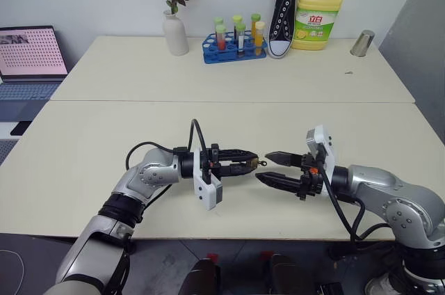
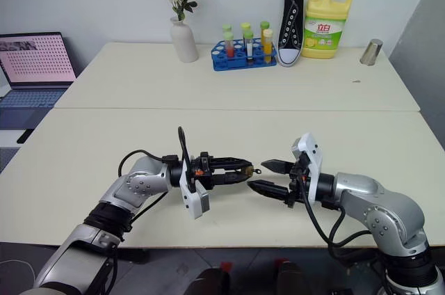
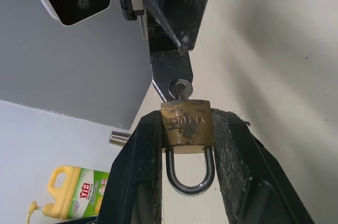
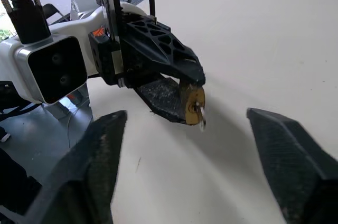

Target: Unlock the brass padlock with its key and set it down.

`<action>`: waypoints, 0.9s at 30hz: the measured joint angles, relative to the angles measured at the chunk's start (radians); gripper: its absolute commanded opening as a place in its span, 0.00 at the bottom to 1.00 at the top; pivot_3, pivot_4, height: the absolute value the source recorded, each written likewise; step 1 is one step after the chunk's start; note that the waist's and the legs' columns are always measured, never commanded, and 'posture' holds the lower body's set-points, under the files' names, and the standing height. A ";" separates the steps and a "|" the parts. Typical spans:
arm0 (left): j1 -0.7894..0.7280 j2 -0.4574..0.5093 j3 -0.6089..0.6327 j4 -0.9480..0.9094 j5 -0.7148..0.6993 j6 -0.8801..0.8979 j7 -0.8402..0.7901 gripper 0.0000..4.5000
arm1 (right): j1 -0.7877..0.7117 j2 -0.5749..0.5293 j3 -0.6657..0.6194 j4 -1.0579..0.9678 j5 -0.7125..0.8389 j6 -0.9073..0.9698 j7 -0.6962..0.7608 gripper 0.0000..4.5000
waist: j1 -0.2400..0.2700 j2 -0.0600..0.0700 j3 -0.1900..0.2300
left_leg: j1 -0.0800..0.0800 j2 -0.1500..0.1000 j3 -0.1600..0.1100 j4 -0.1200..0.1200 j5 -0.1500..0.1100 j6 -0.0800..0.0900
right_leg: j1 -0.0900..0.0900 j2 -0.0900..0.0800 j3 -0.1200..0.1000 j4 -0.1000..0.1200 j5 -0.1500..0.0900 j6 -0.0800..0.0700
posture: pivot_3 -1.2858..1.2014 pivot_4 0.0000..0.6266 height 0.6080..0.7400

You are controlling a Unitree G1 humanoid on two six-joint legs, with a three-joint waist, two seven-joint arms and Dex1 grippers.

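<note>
The small brass padlock (image 3: pixel 186 123) is clamped by its body between the two black fingers of my left gripper (image 1: pixel 252 163), which is shut on it above the table's front part. Its silvery shackle (image 3: pixel 190 174) hangs closed between the fingers. A small silver key (image 3: pixel 180 89) sticks out of the keyhole toward my right gripper (image 1: pixel 264 167). That gripper faces the left one tip to tip and is open, one finger above and one below the key's line. From the right wrist view the padlock (image 4: pixel 194 106) shows end-on with the key (image 4: pixel 200 119) pointing out.
Along the far edge of the cream table (image 1: pixel 229 72) stand a white vase with dried flowers (image 1: pixel 175 30), a blue rack of test tubes (image 1: pixel 235 43), a black sneaker (image 1: pixel 282 13), a yellow detergent bottle (image 1: pixel 318 17) and a metal cup (image 1: pixel 362 42). An open laptop (image 1: pixel 28 55) sits at the left.
</note>
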 measured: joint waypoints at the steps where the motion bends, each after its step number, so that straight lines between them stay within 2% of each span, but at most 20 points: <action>1: 0.000 0.004 -0.002 0.000 0.001 -0.001 0.006 0.21 | -0.004 0.005 0.000 0.006 0.002 0.002 0.000 0.48 | 0.000 0.000 0.000 | 0.000 0.000 0.000 0.000 0.000 0.000 | 0.000 0.000 0.000 0.000 0.000 0.000 | 0.52 0.24 1.00; 7: 0.002 0.009 -0.007 -0.003 0.018 -0.006 0.026 0.21 | -0.027 -0.003 0.012 0.025 0.007 0.009 0.006 0.01 | 0.000 0.000 0.000 | 0.000 0.000 0.000 0.000 0.000 0.000 | 0.000 0.000 0.000 0.000 0.000 0.000 | 0.52 0.24 1.00; 20: 0.005 0.011 -0.008 -0.006 0.039 -0.006 0.057 0.21 | -0.063 -0.015 0.019 0.043 0.010 0.038 0.009 0.00 | 0.000 0.000 0.000 | 0.000 0.000 0.000 0.000 0.000 0.000 | 0.000 0.000 0.000 0.000 0.000 0.000 | 0.52 0.24 1.00; 27: -0.001 0.014 -0.008 -0.006 0.098 -0.052 0.104 0.21 | -0.129 -0.012 -0.044 0.125 0.180 0.242 -0.035 0.00 | 0.001 0.000 0.000 | 0.000 0.000 0.000 0.000 0.000 0.000 | 0.000 0.000 0.000 0.000 0.000 0.000 | 0.52 0.24 1.00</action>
